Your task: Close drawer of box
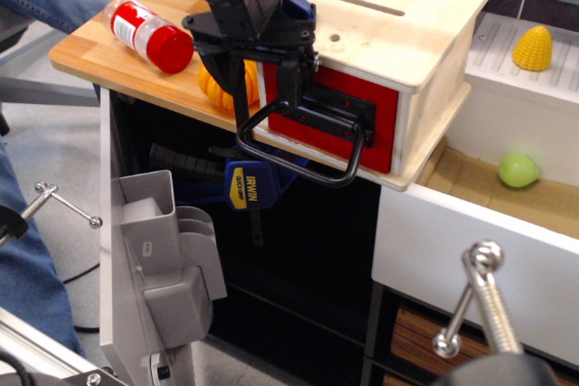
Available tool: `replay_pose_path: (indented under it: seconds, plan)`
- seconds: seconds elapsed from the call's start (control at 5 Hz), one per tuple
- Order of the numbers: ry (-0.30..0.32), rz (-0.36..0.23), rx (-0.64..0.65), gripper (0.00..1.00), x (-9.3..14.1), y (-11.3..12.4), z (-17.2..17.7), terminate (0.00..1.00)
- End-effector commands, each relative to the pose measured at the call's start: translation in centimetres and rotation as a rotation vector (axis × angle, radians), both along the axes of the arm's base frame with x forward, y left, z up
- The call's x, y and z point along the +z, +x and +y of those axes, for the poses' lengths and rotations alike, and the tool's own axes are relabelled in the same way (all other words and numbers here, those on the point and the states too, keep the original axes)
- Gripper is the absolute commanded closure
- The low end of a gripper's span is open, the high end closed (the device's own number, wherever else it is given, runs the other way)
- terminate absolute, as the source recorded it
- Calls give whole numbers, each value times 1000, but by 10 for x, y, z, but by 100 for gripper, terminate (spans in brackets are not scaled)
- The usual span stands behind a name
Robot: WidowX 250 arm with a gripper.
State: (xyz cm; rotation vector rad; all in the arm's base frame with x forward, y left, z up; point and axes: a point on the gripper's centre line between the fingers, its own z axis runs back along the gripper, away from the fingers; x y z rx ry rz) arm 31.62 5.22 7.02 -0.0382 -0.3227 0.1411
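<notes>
— What sits nearest?

— A white cabinet drawer (470, 250), pulled open, with a green fruit (518, 170) lying in it. Beyond it the loop handle (303, 146) hangs down.

— And the gripper?

— The gripper (262, 74) hangs right in front of the red drawer (353, 115), at its left end. Its fingers are open.

— The drawer itself?

— It looks pushed home, its front about flush with the plywood box (398, 15), so no contents show. Any remaining push goes straight back into the box.
</notes>
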Motion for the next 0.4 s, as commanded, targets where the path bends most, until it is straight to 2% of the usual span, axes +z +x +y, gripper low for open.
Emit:
replay_pose_path:
  seconds: [0.0,0.2]
  plan:
    - [20,-33,16,0,15,38,8,0]
    - [24,-42,28,0,19,32,18,100]
